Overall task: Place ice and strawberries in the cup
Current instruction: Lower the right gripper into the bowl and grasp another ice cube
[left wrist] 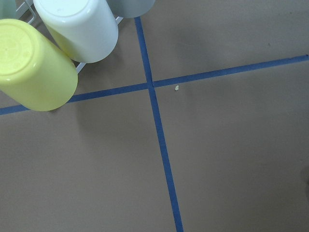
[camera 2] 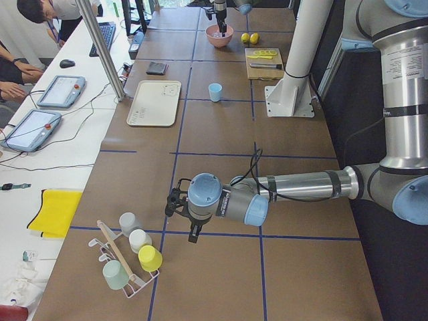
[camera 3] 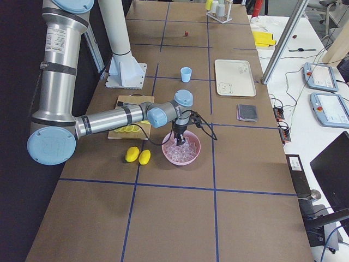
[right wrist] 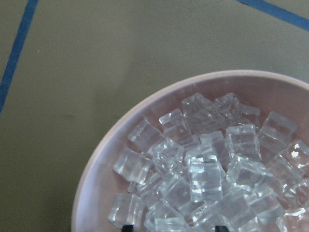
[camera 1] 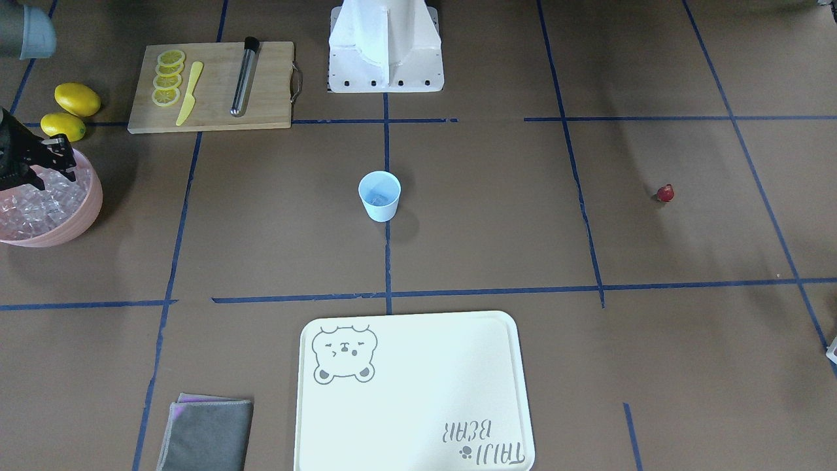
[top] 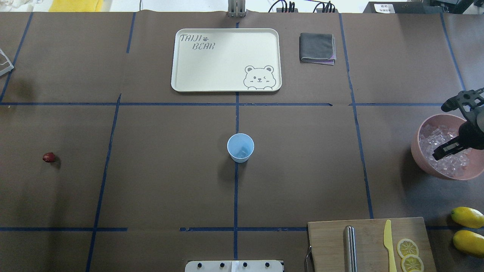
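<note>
The pale blue cup (top: 240,147) stands upright at the table's centre, also in the front view (camera 1: 379,196). I cannot tell what lies inside it. The ice (right wrist: 203,174) fills the pink bowl (top: 419,151) on my right side. My right gripper (right wrist: 173,227) hangs open just above the ice, fingertips apart and empty; it also shows in the overhead view (top: 446,128). The tiny red strawberry (top: 48,157) lies alone far on my left side. My left gripper (camera 2: 190,233) hovers low beyond the strawberry, near a cup rack; I cannot tell whether it is open.
A wooden board (top: 370,245) holds lemon slices, a yellow knife and a metal tube. Two lemons (top: 468,217) lie beside it. A cream tray (top: 227,87) and a grey cloth (top: 317,48) sit at the far edge. Yellow (left wrist: 34,67) and white cups hang on the rack.
</note>
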`<state>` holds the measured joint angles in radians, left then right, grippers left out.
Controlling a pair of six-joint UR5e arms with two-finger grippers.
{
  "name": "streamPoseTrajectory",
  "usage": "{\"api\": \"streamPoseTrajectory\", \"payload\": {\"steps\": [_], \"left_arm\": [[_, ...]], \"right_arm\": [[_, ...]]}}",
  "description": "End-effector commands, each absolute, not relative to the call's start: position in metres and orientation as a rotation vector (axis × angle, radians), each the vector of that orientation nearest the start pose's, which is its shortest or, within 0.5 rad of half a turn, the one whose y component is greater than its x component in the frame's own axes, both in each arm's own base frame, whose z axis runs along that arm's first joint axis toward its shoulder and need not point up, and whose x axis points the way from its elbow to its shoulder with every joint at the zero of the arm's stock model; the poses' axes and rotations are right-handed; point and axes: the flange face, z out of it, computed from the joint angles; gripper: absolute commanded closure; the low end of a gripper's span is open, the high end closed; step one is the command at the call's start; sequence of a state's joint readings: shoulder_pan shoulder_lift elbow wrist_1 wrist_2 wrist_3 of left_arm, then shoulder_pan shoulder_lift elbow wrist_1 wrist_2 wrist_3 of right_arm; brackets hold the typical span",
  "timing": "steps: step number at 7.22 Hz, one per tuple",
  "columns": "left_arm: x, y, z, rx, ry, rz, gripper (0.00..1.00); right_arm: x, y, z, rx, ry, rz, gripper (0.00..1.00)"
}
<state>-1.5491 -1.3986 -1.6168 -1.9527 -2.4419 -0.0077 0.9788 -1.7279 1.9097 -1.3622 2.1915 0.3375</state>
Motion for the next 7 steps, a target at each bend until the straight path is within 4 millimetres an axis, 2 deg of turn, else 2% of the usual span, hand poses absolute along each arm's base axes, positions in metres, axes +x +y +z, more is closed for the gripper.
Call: {"api": "streamPoseTrajectory", "payload": {"steps": [1,3,5,6,7], "left_arm": [[-0.048,-0.427,0.670,0.221,0.870,0.122,0.00],[-0.048,-0.427,0.670,0.223,0.870,0.122,0.00],[-0.048,-0.426,0.670,0.221,0.870,0.122,0.00],[-0.048,-0.426,0.670,0.221,0.872,0.122,0.00],[-0.048,-0.426,0.670,0.221,0.872,0.122,0.00]], "right_arm": [[-0.185,-0.406,0.550,0.043,-0.741,-0.364,0.99],[-0.183,-0.403,0.533,0.055,-0.783,-0.368,1.00],[-0.162,-0.407,0.468,0.159,-0.826,-0.307,1.00],[-0.170,-0.421,0.423,0.196,-0.872,-0.230,1.00],[-0.186,-0.438,0.378,0.195,-0.934,-0.114,1.00]]}}
